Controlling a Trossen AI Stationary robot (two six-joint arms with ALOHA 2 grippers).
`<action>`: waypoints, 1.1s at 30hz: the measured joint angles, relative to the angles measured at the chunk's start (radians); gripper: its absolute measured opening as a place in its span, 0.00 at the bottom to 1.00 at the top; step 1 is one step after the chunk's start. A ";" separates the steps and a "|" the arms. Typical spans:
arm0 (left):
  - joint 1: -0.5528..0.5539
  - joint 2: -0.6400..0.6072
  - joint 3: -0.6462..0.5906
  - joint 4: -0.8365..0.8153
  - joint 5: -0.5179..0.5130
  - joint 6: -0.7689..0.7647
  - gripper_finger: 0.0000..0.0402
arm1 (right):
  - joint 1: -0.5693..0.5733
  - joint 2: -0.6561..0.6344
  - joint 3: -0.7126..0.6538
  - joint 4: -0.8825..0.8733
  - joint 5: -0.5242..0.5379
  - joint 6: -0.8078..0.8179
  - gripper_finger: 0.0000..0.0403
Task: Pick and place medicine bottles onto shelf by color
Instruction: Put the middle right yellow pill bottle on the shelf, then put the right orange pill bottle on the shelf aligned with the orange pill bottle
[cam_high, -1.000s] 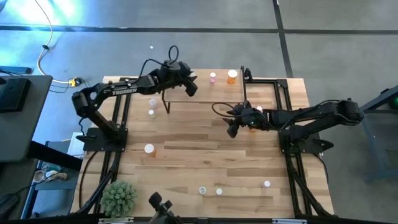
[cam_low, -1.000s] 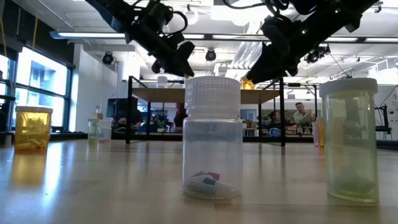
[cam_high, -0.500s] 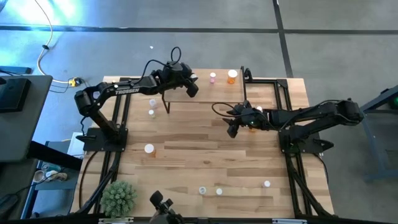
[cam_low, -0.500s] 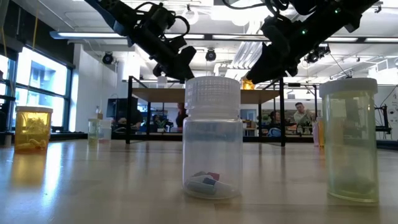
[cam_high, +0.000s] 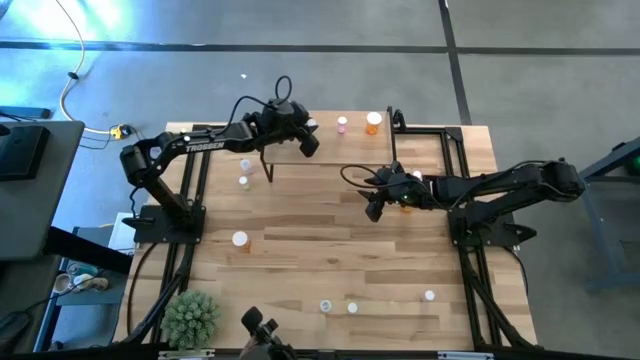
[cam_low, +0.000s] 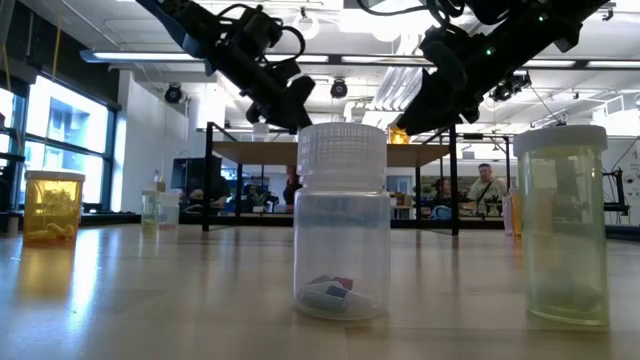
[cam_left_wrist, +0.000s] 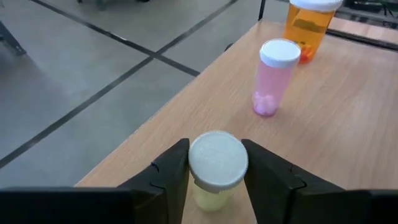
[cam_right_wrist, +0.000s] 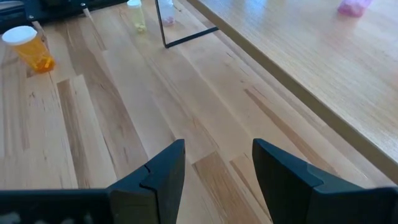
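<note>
A pale yellow bottle (cam_left_wrist: 216, 171) with a ribbed white cap is pinched between the left gripper (cam_left_wrist: 214, 180) fingers at the shelf (cam_left_wrist: 348, 118) edge; a pink bottle (cam_left_wrist: 275, 76) and an orange bottle (cam_left_wrist: 309, 25) are seen just beyond. The right gripper (cam_right_wrist: 214, 165) is held over the wood-plank counter (cam_right_wrist: 124, 124), fingers parted, nothing gripped.

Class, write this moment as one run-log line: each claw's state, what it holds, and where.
left claw: around pale yellow bottle, over shelf | right claw: open, empty, above table | pink bottle: upright on shelf

shelf (cam_left_wrist: 348, 118), pink bottle (cam_left_wrist: 273, 78), orange bottle (cam_left_wrist: 309, 23)
</note>
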 joint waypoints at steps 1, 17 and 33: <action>0.000 0.001 0.000 0.000 0.000 0.002 0.36 | 0.000 0.000 0.000 0.000 0.000 0.000 0.44; 0.000 0.001 -0.001 0.054 0.022 -0.036 0.54 | 0.000 0.000 0.000 0.000 0.000 0.000 0.44; 0.002 -0.018 0.218 -0.103 0.014 0.094 0.54 | 0.000 0.000 0.000 -0.021 0.000 0.000 0.44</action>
